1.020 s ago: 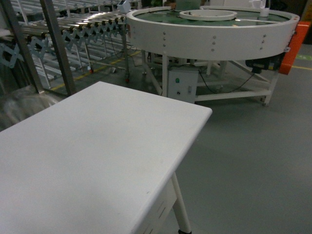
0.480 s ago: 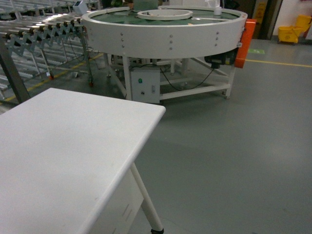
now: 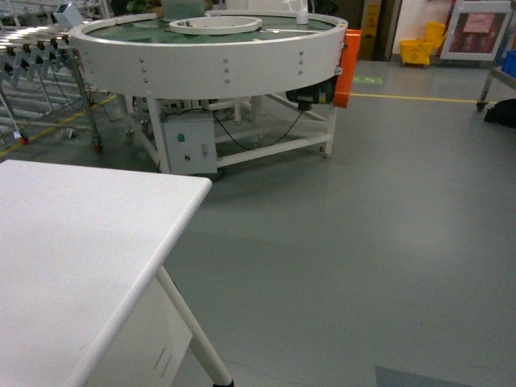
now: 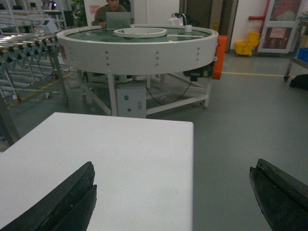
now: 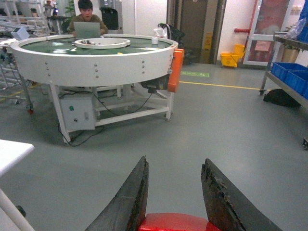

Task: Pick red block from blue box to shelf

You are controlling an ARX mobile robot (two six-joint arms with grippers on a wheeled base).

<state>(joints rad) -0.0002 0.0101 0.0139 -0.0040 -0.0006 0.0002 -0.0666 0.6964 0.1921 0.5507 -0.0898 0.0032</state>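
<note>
Red block [image 5: 174,222]: low at the bottom edge of the right wrist view, pinched between two dark fingers, only its glossy top showing
Right gripper [image 5: 175,202]: clamped on the red block, one finger [image 5: 129,202] on its left, the other on its right, both touching it; out over grey floor [image 5: 231,130]
Left gripper [image 4: 171,197]: spread wide, one black finger [image 4: 57,202] at lower left and one at lower right, nothing between them; it hangs above the table [image 4: 125,159]
Table, head view [image 3: 72,250]: white top fills the lower left, its rounded corner points toward mid-frame, one white leg [image 3: 193,339] slants down to a black foot
Round conveyor [image 3: 210,44]: big white ring with a green deck on a white frame, beyond the table; an orange guard [image 3: 348,68] sits on its right side and a grey control box [image 3: 187,145] stands beneath
Roller track [image 3: 36,52]: metal rollers on a scissor frame, far left, just beside the round conveyor
Person [image 5: 86,17]: seated behind the conveyor with a laptop [image 5: 86,30]
Mop bucket [image 5: 232,55]: yellow, far back by the wall
Blue crates [image 5: 291,77]: on a rack at the right edge of the right wrist view
Arms in the head view: neither one shows
</note>
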